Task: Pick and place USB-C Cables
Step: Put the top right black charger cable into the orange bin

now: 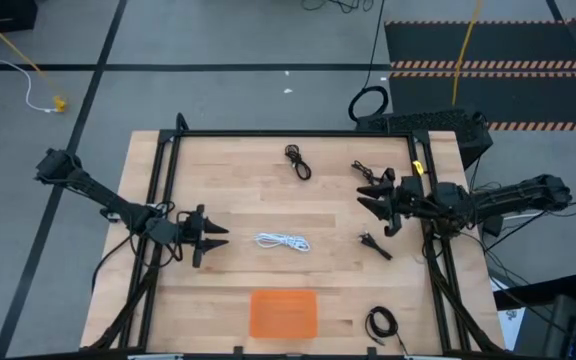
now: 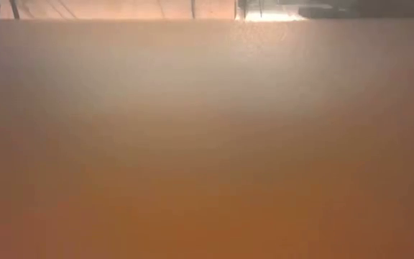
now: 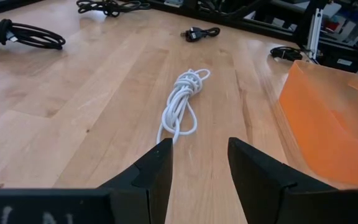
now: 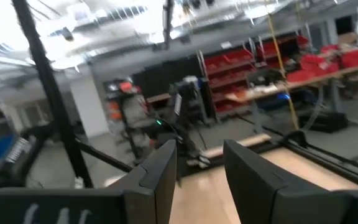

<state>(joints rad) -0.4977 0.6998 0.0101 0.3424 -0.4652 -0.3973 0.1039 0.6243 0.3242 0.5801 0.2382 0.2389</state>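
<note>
The white USB-C cable (image 1: pixel 283 242) (image 3: pixel 182 102) lies as a loose coil on the middle of the table. My left gripper (image 1: pixel 220 238) (image 3: pixel 201 152) hovers open just to its left, pointing at it. Black USB-C cable bundles lie at the far middle (image 1: pixel 298 160) (image 3: pixel 17 34), right of the middle (image 1: pixel 376 243) (image 3: pixel 201 32) and at the near right (image 1: pixel 381 322). Another black bundle (image 1: pixel 366 171) lies beside my right gripper (image 1: pixel 366 197) (image 4: pixel 201 168). That gripper is open above the table's right side, and its wrist view looks into the room.
The orange tray (image 1: pixel 283 312) (image 3: pixel 328 118) sits at the near edge and fills the low view (image 2: pixel 207 144). A black frame (image 1: pixel 288 133) runs round the table. A larger black cable ring (image 1: pixel 368 102) and a yellow cord (image 1: pixel 463 50) lie on the floor beyond the far edge.
</note>
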